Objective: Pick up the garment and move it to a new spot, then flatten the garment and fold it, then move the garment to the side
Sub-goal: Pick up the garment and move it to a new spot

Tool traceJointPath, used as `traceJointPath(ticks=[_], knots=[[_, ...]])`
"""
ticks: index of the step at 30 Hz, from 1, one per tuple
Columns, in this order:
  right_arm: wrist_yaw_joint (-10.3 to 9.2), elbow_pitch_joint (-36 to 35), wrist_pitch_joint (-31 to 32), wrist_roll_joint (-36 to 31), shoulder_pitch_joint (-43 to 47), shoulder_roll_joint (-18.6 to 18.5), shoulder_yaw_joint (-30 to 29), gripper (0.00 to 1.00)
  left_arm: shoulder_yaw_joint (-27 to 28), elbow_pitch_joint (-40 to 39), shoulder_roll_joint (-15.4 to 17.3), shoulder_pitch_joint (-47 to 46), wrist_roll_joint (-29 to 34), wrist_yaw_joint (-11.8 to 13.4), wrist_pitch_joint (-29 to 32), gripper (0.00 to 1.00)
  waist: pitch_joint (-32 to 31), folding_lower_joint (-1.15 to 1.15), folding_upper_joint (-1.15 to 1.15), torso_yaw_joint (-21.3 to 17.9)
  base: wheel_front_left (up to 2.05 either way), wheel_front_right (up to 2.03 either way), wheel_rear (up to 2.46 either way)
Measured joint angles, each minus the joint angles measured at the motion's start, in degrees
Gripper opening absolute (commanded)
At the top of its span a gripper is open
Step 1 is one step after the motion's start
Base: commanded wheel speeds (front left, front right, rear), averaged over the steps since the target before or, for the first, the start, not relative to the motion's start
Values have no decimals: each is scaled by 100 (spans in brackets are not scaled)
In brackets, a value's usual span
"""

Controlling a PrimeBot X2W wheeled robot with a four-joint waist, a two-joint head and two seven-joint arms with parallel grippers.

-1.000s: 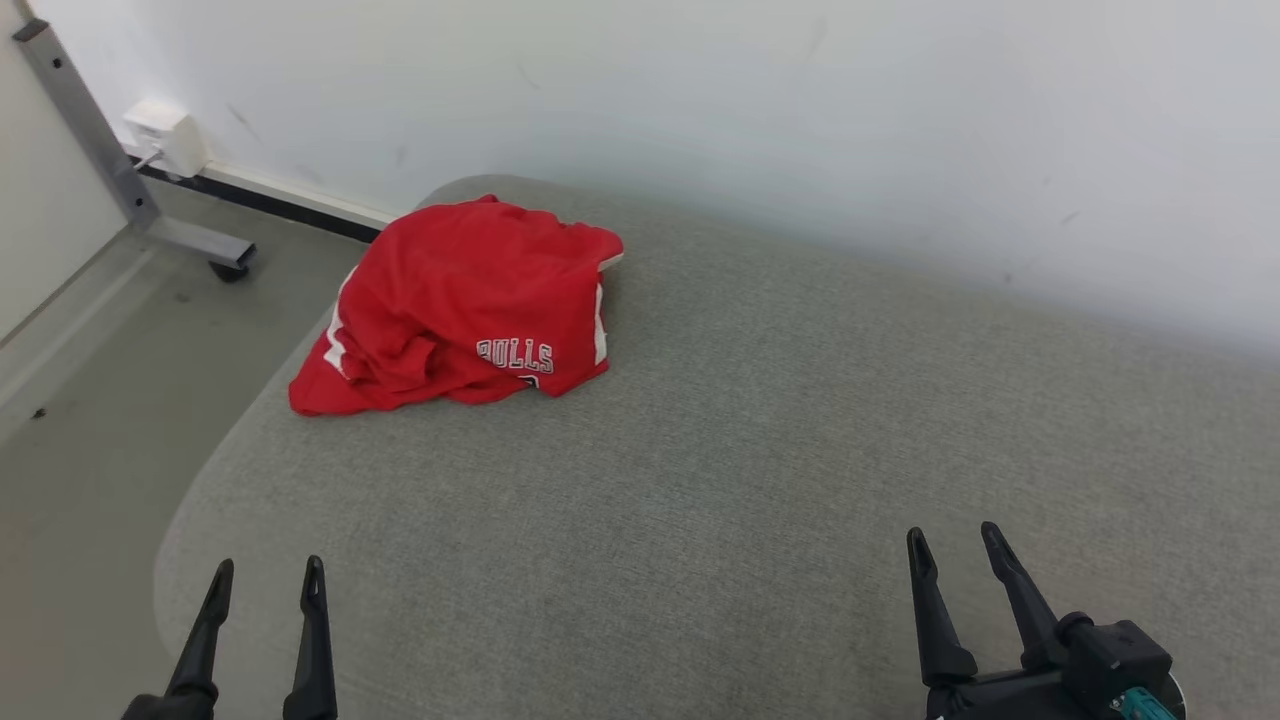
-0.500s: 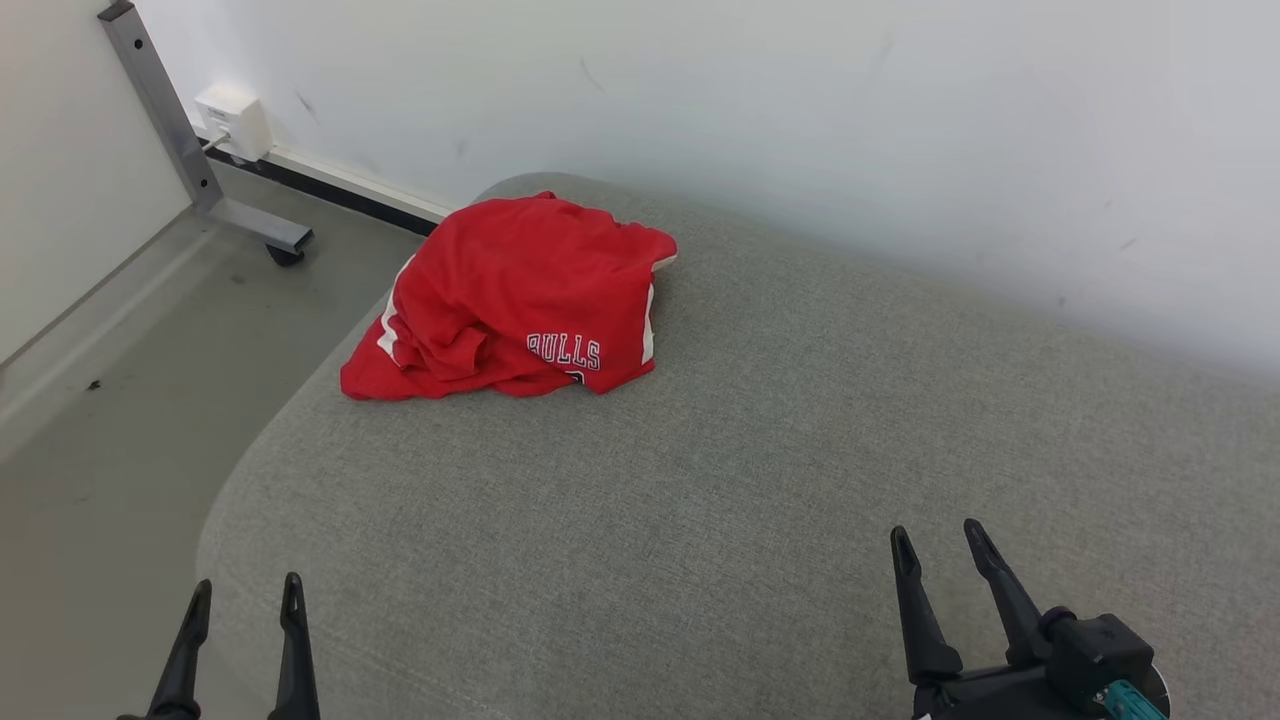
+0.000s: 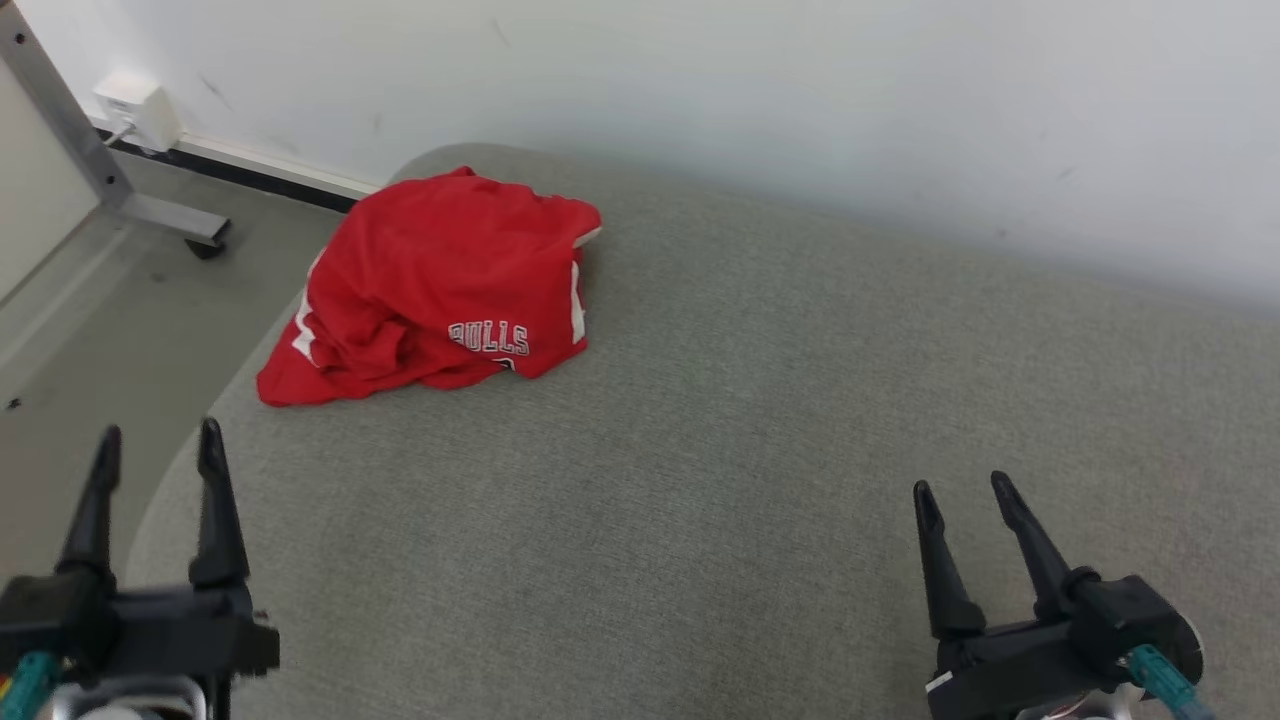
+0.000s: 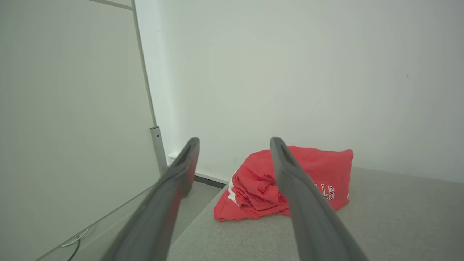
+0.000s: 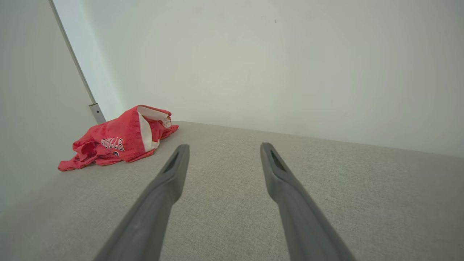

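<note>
The red garment [image 3: 430,280] lies crumpled in a heap at the far left corner of the grey cushion [image 3: 750,420], close to the white wall [image 3: 700,90], its white "BULLS" lettering facing the near side. It overlaps the cushion's left edge, above the floor [image 3: 90,340].

In the head view the left gripper [image 3: 157,437] hovers at the near left edge of the cushion with its two dark fingers spread and nothing between them. The garment sits at about 2 o'clock from it, apart from the fingertips. The right gripper [image 3: 961,487] hangs over the near right of the cushion, likewise spread wide and empty, with the garment well apart at about 10 o'clock.

In the left wrist view the garment [image 4: 253,188] shows between and behind the fingers of the left gripper [image 4: 235,141]. In the right wrist view the garment [image 5: 116,141] lies at 10 o'clock of the right gripper [image 5: 224,146].
</note>
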Motion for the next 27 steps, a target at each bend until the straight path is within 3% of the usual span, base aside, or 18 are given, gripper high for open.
traceJointPath(ticks=[15, 27], knots=[[0, -503, -1, -290, -583, -178, -486, 100, -193, 1152, 1248, -2941, -617, -16, 87, 100, 1184, 2, 1, -1104, 0, 0, 0], [0, -726, -1, -346, -800, -122, -731, 100, -702, 2653, 2005, -4060, -1034, -22, 907, 100, 2025, 1, 2, -2019, 0, 0, 0]])
